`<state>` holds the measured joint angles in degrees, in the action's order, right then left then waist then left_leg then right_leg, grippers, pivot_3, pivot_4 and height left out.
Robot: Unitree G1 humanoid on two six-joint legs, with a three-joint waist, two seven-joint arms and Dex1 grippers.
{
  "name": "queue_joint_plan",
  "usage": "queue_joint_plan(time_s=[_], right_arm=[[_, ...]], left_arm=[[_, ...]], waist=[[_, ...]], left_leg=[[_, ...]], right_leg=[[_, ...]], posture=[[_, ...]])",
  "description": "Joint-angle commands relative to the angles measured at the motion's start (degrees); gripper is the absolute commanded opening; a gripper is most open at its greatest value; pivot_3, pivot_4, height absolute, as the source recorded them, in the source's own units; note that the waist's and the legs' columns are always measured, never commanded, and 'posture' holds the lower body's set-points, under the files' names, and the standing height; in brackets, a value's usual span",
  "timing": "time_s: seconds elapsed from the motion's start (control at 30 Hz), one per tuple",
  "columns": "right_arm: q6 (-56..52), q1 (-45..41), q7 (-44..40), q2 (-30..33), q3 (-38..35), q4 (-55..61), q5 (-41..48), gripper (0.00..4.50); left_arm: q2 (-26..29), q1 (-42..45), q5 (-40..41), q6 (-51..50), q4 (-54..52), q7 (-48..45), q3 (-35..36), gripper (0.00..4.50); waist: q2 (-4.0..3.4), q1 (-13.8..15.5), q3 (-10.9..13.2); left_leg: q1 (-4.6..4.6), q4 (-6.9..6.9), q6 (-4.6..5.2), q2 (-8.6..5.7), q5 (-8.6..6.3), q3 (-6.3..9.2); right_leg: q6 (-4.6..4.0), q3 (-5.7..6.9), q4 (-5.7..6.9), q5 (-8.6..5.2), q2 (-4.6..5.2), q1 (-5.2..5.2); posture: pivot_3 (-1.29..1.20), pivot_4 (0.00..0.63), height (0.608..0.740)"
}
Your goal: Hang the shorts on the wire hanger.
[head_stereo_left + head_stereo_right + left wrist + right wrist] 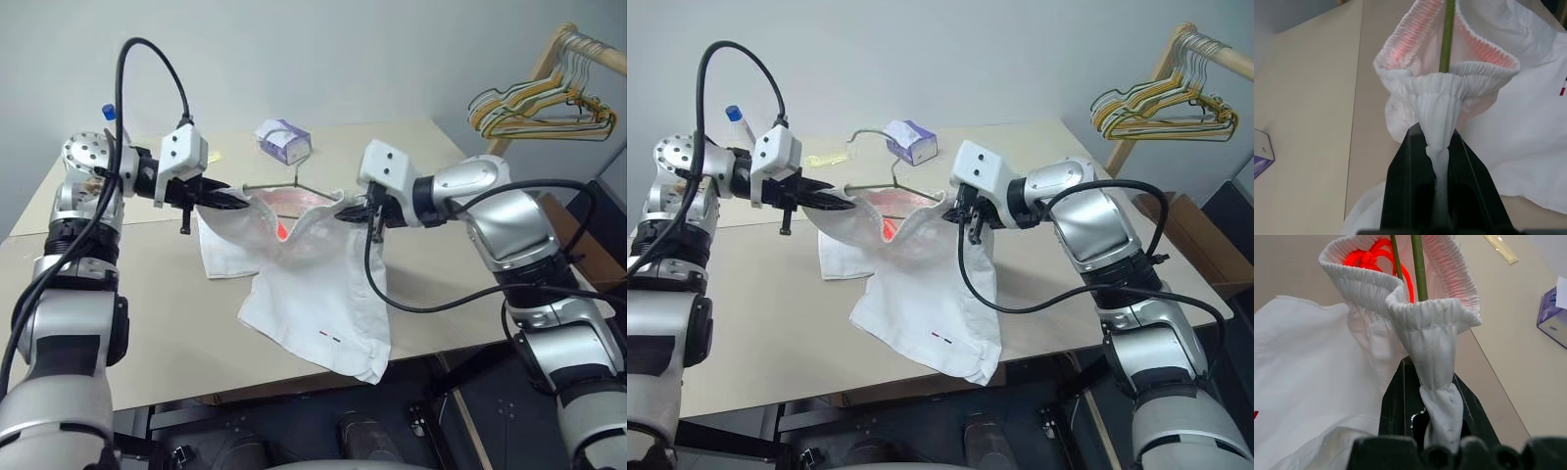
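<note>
My left gripper [233,204] is clenched on one side of the gathered waistband of the shorts [313,294], and my right gripper [355,213] is clenched on the opposite side; both wrist views show white elastic bunched tight between the black fingers [1410,186]. The waistband hangs stretched open between my two hands above the table [147,284], while the legs trail down onto the tabletop, one hem lying at the near edge with tiny dark and red dashes beside it. A red cord shows inside the waist opening. The wire hanger [884,181] has its thin green wire running into that opening, and its hook rises beyond the shorts toward the far side of the table.

The table is a pale beige top. A small purple-and-white tissue box [283,140] sits toward its far edge, well apart from the shorts. The wall behind is plain grey. To my right, a wooden rack [549,59] carries a bunch of yellow and pale hangers [544,108].
</note>
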<state>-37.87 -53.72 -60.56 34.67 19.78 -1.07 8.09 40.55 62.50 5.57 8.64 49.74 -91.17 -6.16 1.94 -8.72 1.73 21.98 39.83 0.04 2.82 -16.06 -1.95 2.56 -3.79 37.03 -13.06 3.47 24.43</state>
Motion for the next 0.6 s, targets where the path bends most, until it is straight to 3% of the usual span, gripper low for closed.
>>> queue_joint_plan(time_s=[0.03,0.13,0.47,0.5,0.6], right_arm=[[-0.17,-0.16,1.21,0.08,-2.08,0.52,-0.23,0.01],[-1.03,0.38,1.76,-0.06,-2.48,1.02,-0.07,0.0],[-5.45,3.58,4.56,0.73,-5.51,4.64,1.19,0.0],[-6.05,3.93,4.96,0.76,-5.83,4.92,1.31,0.0],[-8.85,5.63,7.44,0.73,-7.78,6.12,1.87,0.0]], left_arm=[[-0.16,0.24,1.09,3.27,-0.5,0.37,1.78,0.0],[-0.98,0.19,2.32,4.99,0.89,0.28,2.93,0.9],[-4.81,3.41,2.99,7.07,4.25,12.61,8.13,4.2],[-4.94,3.61,2.67,7.42,4.37,13.85,8.38,4.44],[-4.4,4.69,0.83,7.36,6.0,18.82,8.59,4.44]], waist=[[0.0,0.01,0.0],[0.0,0.0,0.0],[0.0,-0.02,0.0],[0.0,-0.02,0.0],[0.0,-0.09,0.0]], left_leg=[[0.0,0.0,0.0,0.0,0.0,0.0],[-0.01,0.0,0.0,0.0,0.0,0.0],[0.01,0.02,0.0,0.0,0.0,0.03],[0.01,0.02,0.0,-0.01,0.0,0.03],[0.0,0.02,0.0,-0.01,0.0,0.04]], right_leg=[[0.0,0.0,0.0,0.0,0.0,0.0],[0.0,0.0,0.01,0.0,0.0,0.0],[0.01,0.01,0.0,0.01,0.01,0.0],[0.01,0.01,0.0,0.01,0.01,0.0],[0.01,0.01,0.0,0.01,0.01,-0.01]], posture=[[-0.08,0.0,0.74],[-0.09,0.0,0.74],[-0.11,0.0,0.74],[-0.11,0.0,0.74],[-0.12,0.0,0.74]])
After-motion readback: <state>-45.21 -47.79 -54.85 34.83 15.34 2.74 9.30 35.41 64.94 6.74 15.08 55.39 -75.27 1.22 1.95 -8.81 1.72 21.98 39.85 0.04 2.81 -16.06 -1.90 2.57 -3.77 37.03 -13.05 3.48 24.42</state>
